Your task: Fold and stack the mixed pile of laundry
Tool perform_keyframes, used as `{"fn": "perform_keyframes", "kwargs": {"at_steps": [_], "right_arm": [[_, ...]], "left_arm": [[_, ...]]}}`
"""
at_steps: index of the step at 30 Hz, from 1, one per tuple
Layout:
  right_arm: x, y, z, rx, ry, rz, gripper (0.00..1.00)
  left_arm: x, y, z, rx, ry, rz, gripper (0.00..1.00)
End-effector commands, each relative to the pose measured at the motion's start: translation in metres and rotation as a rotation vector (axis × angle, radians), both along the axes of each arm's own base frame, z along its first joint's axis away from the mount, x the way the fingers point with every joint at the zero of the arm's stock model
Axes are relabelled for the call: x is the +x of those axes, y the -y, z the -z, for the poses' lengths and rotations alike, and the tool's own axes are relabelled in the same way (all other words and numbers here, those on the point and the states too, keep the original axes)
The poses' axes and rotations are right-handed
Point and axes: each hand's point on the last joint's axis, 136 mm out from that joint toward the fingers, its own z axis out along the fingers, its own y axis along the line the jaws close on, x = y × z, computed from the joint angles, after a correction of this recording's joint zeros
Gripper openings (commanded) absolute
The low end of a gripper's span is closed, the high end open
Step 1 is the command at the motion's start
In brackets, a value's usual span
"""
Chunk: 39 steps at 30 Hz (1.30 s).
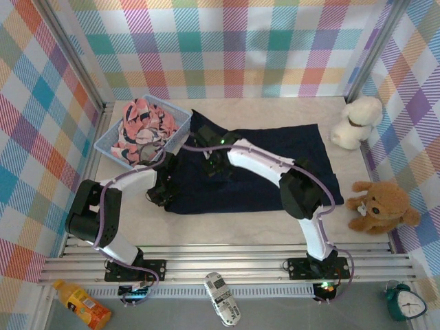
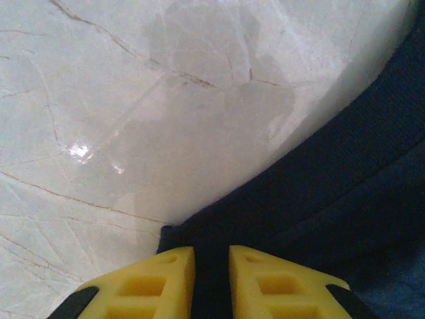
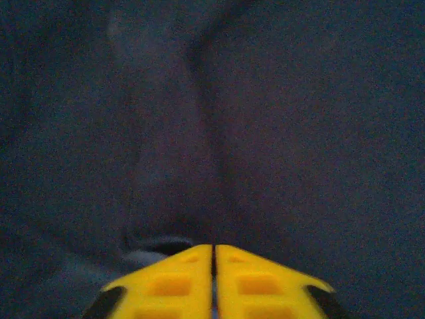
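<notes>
Cloth like that navy T-shirt [image 1: 236, 182] looked limp and light; it lay spread on the table [image 1: 227, 223], left gripper [image 2: 211, 266] pinching its edge, right gripper [image 3: 214, 266] nearly shut above its middle. Corners seemed the best holds.

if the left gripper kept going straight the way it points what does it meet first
The navy shirt: its edge sits between the fingers of the left gripper. Just past that edge lies bare table, probably next, though depth is unclear.
</notes>
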Motion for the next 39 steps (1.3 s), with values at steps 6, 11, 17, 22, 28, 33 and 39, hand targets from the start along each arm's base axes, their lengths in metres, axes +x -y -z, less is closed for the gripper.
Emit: {"fn": "perform_keyframes", "kwargs": {"at_steps": [6,11,17,22,28,33,39], "right_arm": [[0.054,0.053,-0.017,-0.013,0.000,0.207,0.28],[0.004,0.027,-0.005,0.133,-0.133,0.044,0.53],[-0.048,0.000,-0.007,0.245,-0.145,-0.173,0.64],[-0.054,-0.010,0.005,0.280,-0.188,-0.208,0.65],[-0.055,-0.022,0.002,0.306,-0.196,-0.248,0.65],[-0.066,-0.013,0.020,0.246,-0.198,-0.260,0.66],[-0.071,-0.009,0.038,0.151,-0.172,-0.281,0.66]], "left_arm": [[-0.028,-0.018,0.008,0.065,-0.075,0.012,0.22],[-0.016,-0.012,-0.019,0.025,0.005,0.029,0.25],[0.000,0.009,-0.067,-0.102,0.150,0.071,0.26],[0.007,0.031,-0.062,-0.230,0.181,0.054,0.20],[0.000,0.039,-0.020,-0.249,0.097,-0.003,0.16],[-0.007,0.035,0.001,-0.217,0.042,-0.018,0.15],[-0.015,0.029,0.012,-0.178,-0.004,-0.007,0.15]]}}
